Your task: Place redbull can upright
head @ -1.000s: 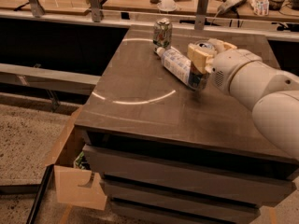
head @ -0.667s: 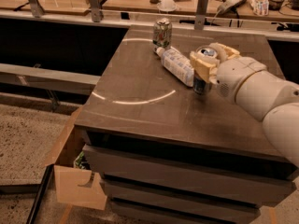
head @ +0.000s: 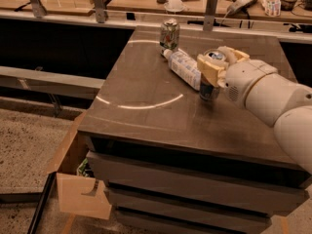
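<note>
So the redbull can [head: 209, 90] is standing upright near the right-hand middle of the table [head: 146, 126], and its base looks like it's down on the surface or very nearly. The gripper [head: 222, 62] comes in from the right and is clamped around the can's upper part, one finger on each side, probably so it can't tip. A plastic bottle [head: 184, 67] lies on its side just beside the can, really close, so I'd watch for a bump when backing off. A green can [head: 169, 33] stands further back, out of the way.
</note>
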### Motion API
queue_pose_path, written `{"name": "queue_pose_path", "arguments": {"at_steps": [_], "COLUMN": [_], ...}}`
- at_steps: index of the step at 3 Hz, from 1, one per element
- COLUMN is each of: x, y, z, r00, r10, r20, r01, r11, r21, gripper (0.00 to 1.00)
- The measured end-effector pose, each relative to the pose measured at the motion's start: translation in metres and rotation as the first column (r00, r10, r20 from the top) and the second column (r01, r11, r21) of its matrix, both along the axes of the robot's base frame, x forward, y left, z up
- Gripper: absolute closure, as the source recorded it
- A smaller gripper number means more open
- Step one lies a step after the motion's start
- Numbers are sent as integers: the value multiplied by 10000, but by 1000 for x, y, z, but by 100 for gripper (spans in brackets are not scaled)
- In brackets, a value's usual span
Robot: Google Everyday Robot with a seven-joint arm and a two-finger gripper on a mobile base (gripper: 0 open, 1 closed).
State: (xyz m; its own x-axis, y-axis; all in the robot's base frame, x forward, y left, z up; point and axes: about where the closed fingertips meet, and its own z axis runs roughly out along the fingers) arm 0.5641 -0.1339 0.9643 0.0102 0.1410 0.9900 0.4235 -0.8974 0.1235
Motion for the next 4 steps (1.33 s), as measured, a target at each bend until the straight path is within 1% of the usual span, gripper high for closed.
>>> {"name": "queue_pose_path", "arguments": {"at_steps": [2, 3, 4], "x": [-7, -14, -20], "y": [1, 1, 4], "z": [-8, -15, -21], "r00": [9982, 9963, 9947], "r10": [79, 13, -75], "r20": [-601, -856, -1030], "r01": [-71, 4, 107], "r11": [9999, 9998, 9995], "r21": [129, 196, 311], "gripper": [100, 86, 62]}}
